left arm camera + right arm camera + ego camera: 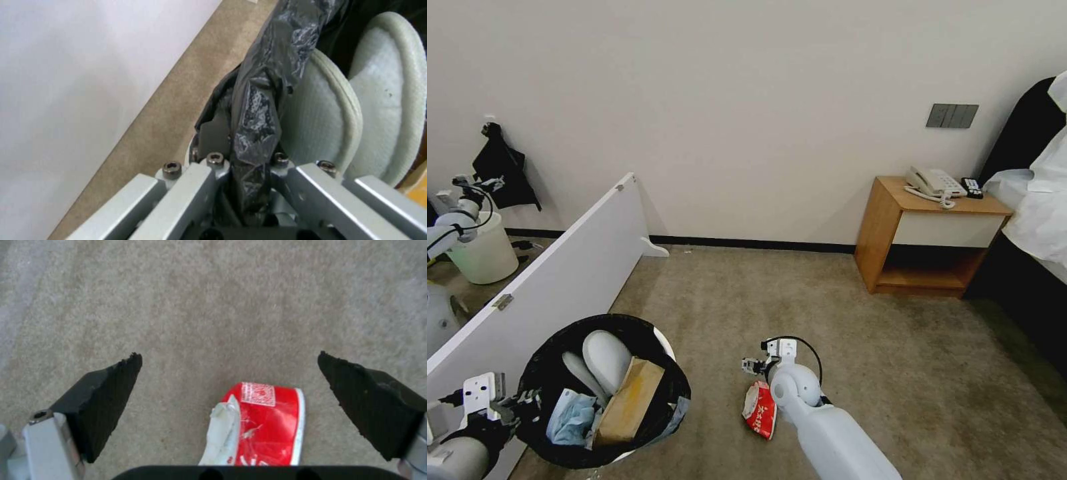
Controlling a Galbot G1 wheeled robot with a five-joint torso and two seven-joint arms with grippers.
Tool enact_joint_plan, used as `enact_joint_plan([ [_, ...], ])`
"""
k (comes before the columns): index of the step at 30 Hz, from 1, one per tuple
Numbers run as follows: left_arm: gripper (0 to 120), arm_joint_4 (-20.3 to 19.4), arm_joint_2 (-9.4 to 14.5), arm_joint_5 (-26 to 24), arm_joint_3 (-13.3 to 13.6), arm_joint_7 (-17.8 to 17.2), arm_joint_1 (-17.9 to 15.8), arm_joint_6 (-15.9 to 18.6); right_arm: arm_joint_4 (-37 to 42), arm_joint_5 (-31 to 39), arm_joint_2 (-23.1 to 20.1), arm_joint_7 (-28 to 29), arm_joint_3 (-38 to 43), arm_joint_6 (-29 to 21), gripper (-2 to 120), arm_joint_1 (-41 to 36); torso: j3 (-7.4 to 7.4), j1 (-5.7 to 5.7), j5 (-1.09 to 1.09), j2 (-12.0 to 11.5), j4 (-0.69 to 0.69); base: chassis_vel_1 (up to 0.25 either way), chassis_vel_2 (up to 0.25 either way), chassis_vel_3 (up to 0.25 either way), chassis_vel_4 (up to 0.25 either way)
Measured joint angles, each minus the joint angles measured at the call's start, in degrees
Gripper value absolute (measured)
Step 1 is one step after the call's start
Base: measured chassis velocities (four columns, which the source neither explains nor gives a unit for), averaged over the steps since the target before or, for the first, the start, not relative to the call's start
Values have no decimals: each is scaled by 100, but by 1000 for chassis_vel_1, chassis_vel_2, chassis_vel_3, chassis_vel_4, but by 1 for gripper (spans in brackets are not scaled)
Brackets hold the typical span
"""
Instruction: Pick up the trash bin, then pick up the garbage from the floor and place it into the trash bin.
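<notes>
The trash bin (pixel 662 347), white with a black bag over its rim, hangs at the lower left of the head view. My left gripper (pixel 517 405) is shut on its bagged rim (pixel 253 110). Inside lie two white slippers (pixel 606 357), a brown paper bag (pixel 630 400) and a pale-blue mask (pixel 570 417). In the left wrist view the slippers (pixel 325 130) rest against the bag. A red snack packet (pixel 760 408) lies on the carpet. My right gripper (pixel 758 363) hovers just above it, open, with the packet (pixel 262 426) low between the black pads (pixel 106 400).
A white panel (pixel 560 273) runs along the bin's left side, with a pale bucket (pixel 487 250) beyond it. A wooden nightstand (pixel 887 227) holding a phone stands by the far wall, beside a bed (pixel 1034 200) at the right. Open carpet (pixel 860 347) lies between.
</notes>
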Motion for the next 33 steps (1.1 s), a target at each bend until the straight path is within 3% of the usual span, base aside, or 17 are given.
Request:
enact_joint_plan([
  [17,3,-118,-48,-7,-29,-78,61,0,-1161,-943,621,-519,573,240,100,-98,0,0,0,0,-1,0,0,0,0],
  [33,3,-173,-82,3,-33,-108,111,0,-1519,-1061,750,-628,797,279,100,-60,0,0,0,2,0,0,0,0,0],
])
